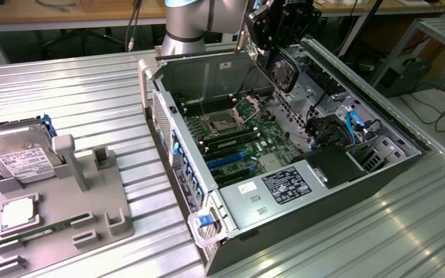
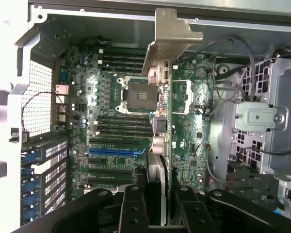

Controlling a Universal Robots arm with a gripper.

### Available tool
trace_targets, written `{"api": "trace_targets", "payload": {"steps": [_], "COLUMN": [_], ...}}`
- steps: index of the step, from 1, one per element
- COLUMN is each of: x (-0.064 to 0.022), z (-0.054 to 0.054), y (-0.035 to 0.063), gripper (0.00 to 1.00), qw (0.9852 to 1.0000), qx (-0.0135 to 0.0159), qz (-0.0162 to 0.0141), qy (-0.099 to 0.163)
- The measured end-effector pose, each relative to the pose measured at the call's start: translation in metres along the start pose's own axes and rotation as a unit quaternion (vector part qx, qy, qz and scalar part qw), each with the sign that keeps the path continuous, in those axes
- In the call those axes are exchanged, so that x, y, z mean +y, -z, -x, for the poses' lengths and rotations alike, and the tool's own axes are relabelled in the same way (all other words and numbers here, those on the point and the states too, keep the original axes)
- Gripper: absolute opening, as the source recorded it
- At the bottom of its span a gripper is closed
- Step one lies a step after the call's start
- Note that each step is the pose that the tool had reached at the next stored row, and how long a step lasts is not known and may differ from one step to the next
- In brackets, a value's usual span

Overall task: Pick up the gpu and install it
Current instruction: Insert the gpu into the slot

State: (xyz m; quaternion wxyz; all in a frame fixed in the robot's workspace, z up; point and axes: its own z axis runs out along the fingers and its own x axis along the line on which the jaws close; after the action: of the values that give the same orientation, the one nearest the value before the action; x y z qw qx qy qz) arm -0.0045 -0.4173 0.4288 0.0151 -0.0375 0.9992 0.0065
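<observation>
The gripper squeezes the gpu by its edge, above the computer case. The gpu looks light, stiff and easy to break.

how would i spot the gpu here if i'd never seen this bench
Start at the big open computer case, motherboard exposed. Above it the arm's gripper holds the gpu on edge. Unlike the memory sticks seated inside, it hangs in the air, a thin black card with a round fan and a silver bracket.
</observation>
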Motion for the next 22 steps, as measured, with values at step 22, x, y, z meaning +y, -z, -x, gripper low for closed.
{"api": "trace_targets", "payload": {"steps": [22], "x": [0.0000], "z": [0.0000], "y": [0.0000], "gripper": [0.27], "qw": [0.9930], "qx": [0.0014], "qz": [0.0040], "qy": [0.118]}}
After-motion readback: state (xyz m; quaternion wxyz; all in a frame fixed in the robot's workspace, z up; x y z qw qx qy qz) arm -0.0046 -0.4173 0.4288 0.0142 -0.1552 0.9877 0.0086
